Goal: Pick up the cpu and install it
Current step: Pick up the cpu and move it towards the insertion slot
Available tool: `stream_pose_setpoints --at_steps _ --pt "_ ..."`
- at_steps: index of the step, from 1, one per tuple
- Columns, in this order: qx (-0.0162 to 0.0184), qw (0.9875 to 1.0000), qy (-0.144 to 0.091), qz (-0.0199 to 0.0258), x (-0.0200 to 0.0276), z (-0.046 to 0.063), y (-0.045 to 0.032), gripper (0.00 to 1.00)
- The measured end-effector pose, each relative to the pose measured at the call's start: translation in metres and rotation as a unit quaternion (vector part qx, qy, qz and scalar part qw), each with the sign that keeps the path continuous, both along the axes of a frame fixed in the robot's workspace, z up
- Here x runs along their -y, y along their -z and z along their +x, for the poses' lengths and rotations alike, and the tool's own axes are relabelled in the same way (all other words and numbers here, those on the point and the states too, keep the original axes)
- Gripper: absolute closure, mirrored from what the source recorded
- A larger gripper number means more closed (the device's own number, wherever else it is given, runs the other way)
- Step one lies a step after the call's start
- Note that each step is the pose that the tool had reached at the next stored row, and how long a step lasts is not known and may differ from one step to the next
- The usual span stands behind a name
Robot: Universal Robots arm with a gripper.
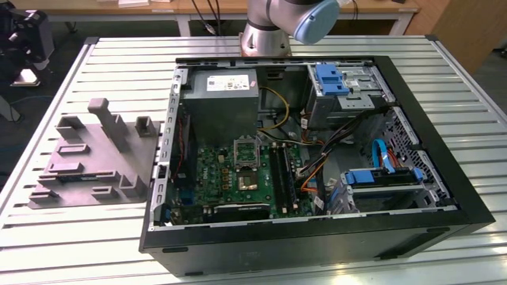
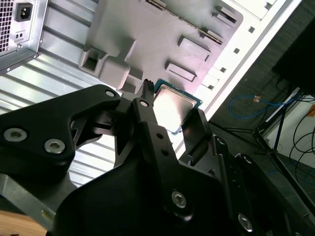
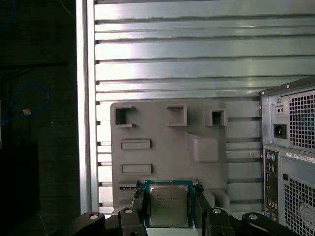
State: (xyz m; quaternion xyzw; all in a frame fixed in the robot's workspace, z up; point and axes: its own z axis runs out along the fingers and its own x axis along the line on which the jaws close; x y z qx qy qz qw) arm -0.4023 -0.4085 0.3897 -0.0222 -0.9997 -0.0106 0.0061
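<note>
The cpu [image 3: 169, 205] is a small flat square chip with a silvery top and a thin green rim. My gripper [image 3: 169, 212] is shut on it, one black finger [image 3: 139, 202] on each of two opposite edges. In the second wrist view the cpu [image 2: 172, 107] hangs in the gripper [image 2: 172, 112] above the table, close to the grey fixture plate [image 2: 147, 39]. In the exterior view the gripper [image 1: 24, 71] is high at the far left, beyond the table's edge and away from the open computer case [image 1: 317, 237].
The grey fixture plate [image 1: 95, 160] with raised blocks lies on the slatted metal table [image 1: 79, 249], at the exterior view's left of the case. Inside the case are the green motherboard [image 1: 230, 175], a grey power supply [image 1: 222, 101], cables and blue drive brackets [image 1: 380, 177].
</note>
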Motion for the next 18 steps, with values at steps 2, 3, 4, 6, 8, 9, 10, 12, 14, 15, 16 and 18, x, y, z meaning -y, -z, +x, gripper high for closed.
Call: stream_pose_setpoints --at_steps 2,3,4,6,8,9,10,12,14,15,16,18 --pt "0.0 1.0 0.0 0.0 0.0 0.0003 0.0 0.53" --pt "0.0001 1.0 0.0 0.0 0.0 0.0006 0.0001 0.53" --pt "0.0 1.0 0.0 0.0 0.0 0.0008 0.0 0.53" --pt "0.0 1.0 0.0 0.0 0.0 0.0014 0.0 0.53" --pt "0.0 1.0 0.0 0.0 0.0 0.0021 0.0 0.53" --pt "0.0 1.0 0.0 0.0 0.0 0.0026 -0.0001 0.53" --pt "0.0 1.0 0.0 0.0 0.0 0.003 0.0 0.53" --pt "0.0 1.0 0.0 0.0 0.0 0.0038 0.0 0.53" --pt "0.0001 1.0 0.0 0.0 0.0 0.0043 0.0001 0.53" --pt "0.0 1.0 0.0 0.0 0.0 0.0046 0.0 0.53" --pt "0.0 1.0 0.0 0.0 0.0 0.0048 0.0 0.53" --pt "0.0 1.0 0.0 0.0 0.0 0.0049 0.0 0.53"
